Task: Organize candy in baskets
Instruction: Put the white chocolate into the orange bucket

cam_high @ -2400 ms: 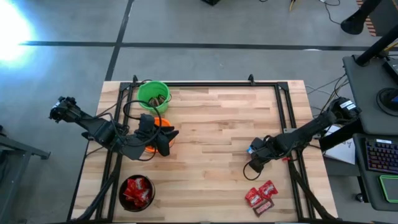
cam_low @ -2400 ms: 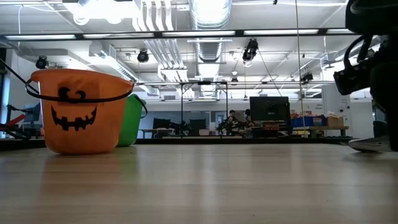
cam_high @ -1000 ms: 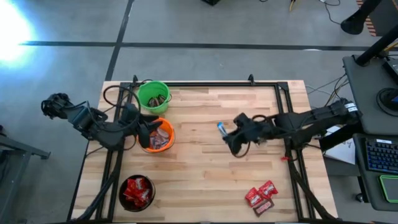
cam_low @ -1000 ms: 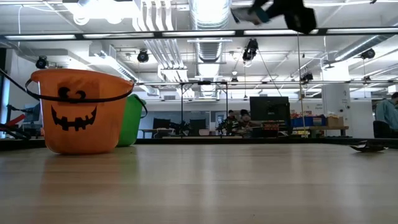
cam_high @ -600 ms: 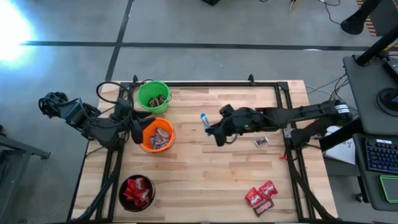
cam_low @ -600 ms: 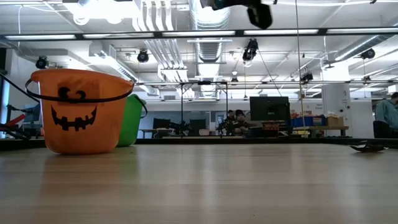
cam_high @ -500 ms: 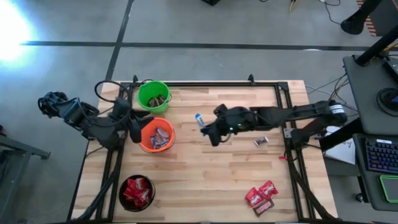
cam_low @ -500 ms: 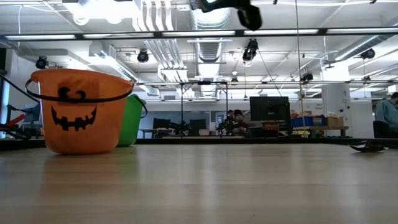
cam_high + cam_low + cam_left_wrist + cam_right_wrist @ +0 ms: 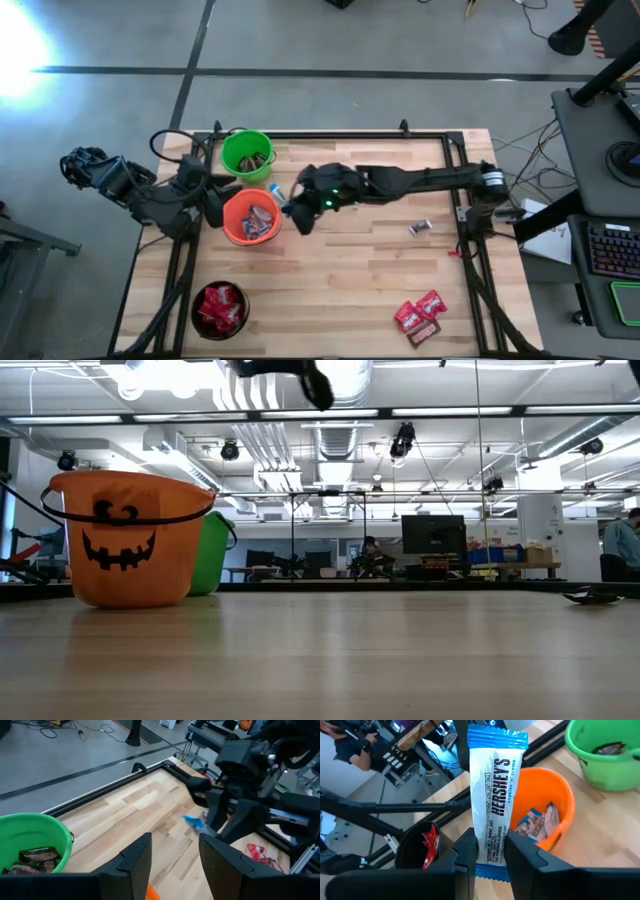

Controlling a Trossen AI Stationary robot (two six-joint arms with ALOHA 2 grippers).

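My right gripper (image 9: 287, 201) hangs in the air beside the orange bucket's (image 9: 251, 217) right rim, shut on a blue-and-white candy (image 9: 496, 795). It shows high above the table in the low view (image 9: 290, 375). The orange bucket (image 9: 540, 815) holds more blue-and-white candies. The green bucket (image 9: 246, 155) behind it holds dark brown ones, and the black bucket (image 9: 220, 310) at the near left holds red ones. My left gripper (image 9: 214, 205) waits open at the orange bucket's left side, its fingers (image 9: 132, 865) apart. My right gripper pinches the blue-and-white candy between its two fingers (image 9: 466, 854) at the wrapper's end nearest the wrist (image 9: 490, 852). The fingers lie across the bar. The candy is lifted clear and sticks out beyond the fingertips toward the orange bucket.
A dark candy (image 9: 420, 227) lies on the table right of centre. Red candies (image 9: 420, 308) and a dark one (image 9: 424, 332) lie near the near right corner. A black frame rail (image 9: 340, 134) runs around the table. In the low view the orange bucket (image 9: 125, 540) stands before the green one (image 9: 212, 550).
My right gripper has carried the blue-and-white candy through the air from the table's middle toward the left, up to the orange bucket's rim. My left gripper has drawn back a little toward the left edge, off the orange bucket.
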